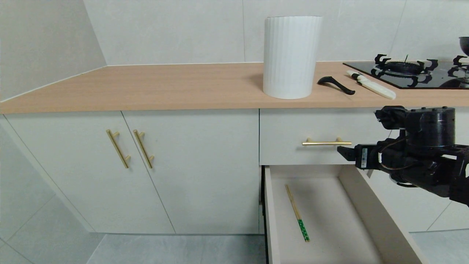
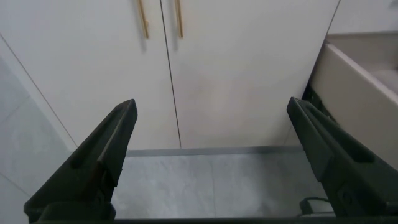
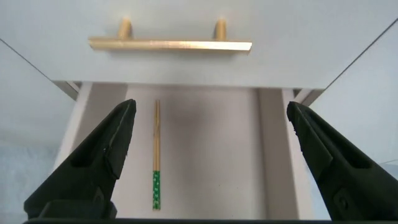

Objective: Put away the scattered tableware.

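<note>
A kitchen unit under a wooden counter (image 1: 165,86); at far left, two closed cabinet doors with gold handles (image 1: 124,148); the left hand (image 2: 211,106) hangs low before those doors, fingers spread and holding nothing, seemingly parked out of the way; further right a tall white ribbed canister (image 1: 291,57) stands upright on the counter; below it a drawer (image 1: 270,205) stands pulled out, probably as the place for the tableware; inside lies a pair of chopsticks (image 1: 296,212), nearer the drawer's left wall, long axis running front to back, green patterned end toward the robot, plain tips toward the back; on the counter just right of the canister rests a black-handled utensil (image 1: 336,84), head toward the canister, handle pointing right and toward the counter's front edge; beside it a pale knife (image 1: 372,85) lies on a similar diagonal, near the black hob (image 1: 410,73); both look yet to be stored; the right hand (image 3: 210,107) hovers above the open drawer, near the upper drawer's gold handle (image 1: 326,142), fingers spread wide and empty, likely free for the next piece
</note>
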Motion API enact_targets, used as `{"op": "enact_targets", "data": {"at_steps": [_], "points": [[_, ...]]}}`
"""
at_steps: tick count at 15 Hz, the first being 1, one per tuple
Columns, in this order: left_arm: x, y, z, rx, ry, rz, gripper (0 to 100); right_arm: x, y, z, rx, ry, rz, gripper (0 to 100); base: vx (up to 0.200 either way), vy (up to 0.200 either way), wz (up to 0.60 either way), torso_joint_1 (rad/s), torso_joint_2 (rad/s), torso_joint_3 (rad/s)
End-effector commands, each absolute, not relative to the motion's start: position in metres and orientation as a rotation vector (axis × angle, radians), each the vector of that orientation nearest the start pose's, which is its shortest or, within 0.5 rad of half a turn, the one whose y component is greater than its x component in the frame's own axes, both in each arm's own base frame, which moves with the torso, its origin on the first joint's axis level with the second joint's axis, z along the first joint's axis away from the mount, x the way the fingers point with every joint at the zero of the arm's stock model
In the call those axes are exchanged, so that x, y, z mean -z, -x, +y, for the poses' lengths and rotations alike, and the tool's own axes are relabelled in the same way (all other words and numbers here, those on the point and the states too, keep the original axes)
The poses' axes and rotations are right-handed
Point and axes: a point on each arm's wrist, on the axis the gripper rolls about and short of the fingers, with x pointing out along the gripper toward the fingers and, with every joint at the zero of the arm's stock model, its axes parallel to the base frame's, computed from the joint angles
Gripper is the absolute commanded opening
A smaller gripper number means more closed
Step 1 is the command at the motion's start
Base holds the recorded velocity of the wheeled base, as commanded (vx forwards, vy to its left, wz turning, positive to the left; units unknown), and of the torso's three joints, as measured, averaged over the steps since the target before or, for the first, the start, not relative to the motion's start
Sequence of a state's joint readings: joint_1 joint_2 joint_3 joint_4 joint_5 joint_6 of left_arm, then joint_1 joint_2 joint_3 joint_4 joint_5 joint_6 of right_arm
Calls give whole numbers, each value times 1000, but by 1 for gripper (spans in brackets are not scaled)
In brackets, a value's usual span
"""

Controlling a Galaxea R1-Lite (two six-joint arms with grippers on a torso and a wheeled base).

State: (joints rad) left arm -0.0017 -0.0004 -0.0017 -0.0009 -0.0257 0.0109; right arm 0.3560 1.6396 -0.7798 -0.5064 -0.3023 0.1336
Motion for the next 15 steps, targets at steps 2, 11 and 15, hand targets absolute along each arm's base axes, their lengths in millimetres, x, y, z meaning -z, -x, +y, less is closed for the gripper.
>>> {"op": "enact_targets", "data": {"at_steps": [2, 11, 15], "points": [[-75, 23, -1, 28, -11, 1, 100, -180, -272, 93, -29, -16, 342, 100, 0, 0, 0, 117, -222, -295], [-75, 23, -1, 28, -11, 1, 100, -179, -273, 93, -27, -16, 344, 100, 0, 0, 0, 162, -497, -297], [-75, 23, -1, 28, -11, 1, 100, -178, -273, 94, -27, -15, 347, 100, 0, 0, 0, 198, -483, -283]]}}
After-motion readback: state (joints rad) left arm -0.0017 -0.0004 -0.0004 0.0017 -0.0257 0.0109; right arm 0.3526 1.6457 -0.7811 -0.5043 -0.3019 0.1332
